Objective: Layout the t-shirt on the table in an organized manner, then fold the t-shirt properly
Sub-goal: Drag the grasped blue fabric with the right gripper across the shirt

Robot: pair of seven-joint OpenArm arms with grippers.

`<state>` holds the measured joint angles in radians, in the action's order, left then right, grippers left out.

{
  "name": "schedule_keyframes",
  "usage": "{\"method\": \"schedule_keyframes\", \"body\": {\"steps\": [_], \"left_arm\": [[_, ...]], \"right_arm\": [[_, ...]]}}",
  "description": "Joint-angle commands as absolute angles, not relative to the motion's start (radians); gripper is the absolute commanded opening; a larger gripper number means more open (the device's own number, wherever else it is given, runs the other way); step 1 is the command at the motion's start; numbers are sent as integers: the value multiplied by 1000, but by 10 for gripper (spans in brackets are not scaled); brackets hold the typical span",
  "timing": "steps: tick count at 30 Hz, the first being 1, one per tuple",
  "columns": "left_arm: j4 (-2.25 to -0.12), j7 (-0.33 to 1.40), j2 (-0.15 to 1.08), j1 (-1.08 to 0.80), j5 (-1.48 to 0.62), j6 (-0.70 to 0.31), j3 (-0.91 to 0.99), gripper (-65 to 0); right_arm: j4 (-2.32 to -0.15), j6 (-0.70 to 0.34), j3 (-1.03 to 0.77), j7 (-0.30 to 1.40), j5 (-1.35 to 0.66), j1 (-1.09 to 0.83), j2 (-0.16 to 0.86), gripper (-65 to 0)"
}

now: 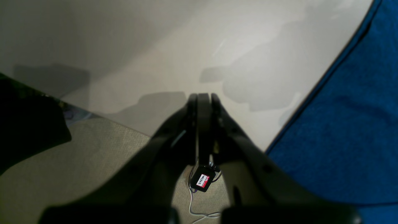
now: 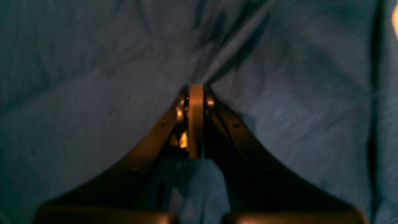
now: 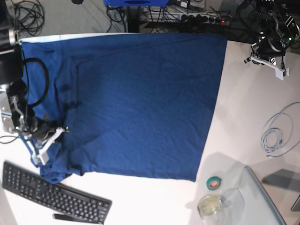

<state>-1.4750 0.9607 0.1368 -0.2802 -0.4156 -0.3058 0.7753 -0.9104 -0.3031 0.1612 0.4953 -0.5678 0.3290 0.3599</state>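
The dark blue t-shirt (image 3: pixel 140 98) lies spread flat over the white table (image 3: pixel 239 117), with its left part bunched and wrinkled. My right gripper (image 3: pixel 62 129) sits on that bunched part. In the right wrist view the gripper (image 2: pixel 196 88) is shut on a raised fold of the t-shirt (image 2: pixel 279 93), and creases run out from the tips. My left gripper (image 3: pixel 268 60) hangs near the table's far right corner, off the shirt. In the left wrist view it (image 1: pixel 203 97) is shut and empty over the bare table (image 1: pixel 155 46), with the shirt's edge (image 1: pixel 348 109) to its right.
A black keyboard (image 3: pixel 51 192) lies at the front left beside the shirt. A green tape roll (image 3: pixel 214 183), a glass jar (image 3: pixel 210 205) and a clear panel (image 3: pixel 262 197) stand at the front right. A white cable coil (image 3: pixel 276 133) lies on the right. The table's edge and the carpet (image 1: pixel 93 155) show below my left gripper.
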Motion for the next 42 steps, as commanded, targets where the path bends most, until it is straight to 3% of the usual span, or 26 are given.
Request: {"method": "schedule_keyframes", "body": {"steps": [1,8,23,42], "left_arm": [[-1489,949,153,-278,-420,-306,780,-650],[-1489,949,153,-260,-418,-306,780,-650],[-1492,949,156,-257,-418,-305,782,-650],[-1492,949,185,-257,-418,-302,783,-650]], "right_arm": [[-958,-305,153,486,-578,343,372,-650],[-1196,-305,18,602,-573,203,334,-650],[-1558,-305,10,700,-573,-62,220,-650],[-1589,-309,16,722,-576,-222,165,-648]]}}
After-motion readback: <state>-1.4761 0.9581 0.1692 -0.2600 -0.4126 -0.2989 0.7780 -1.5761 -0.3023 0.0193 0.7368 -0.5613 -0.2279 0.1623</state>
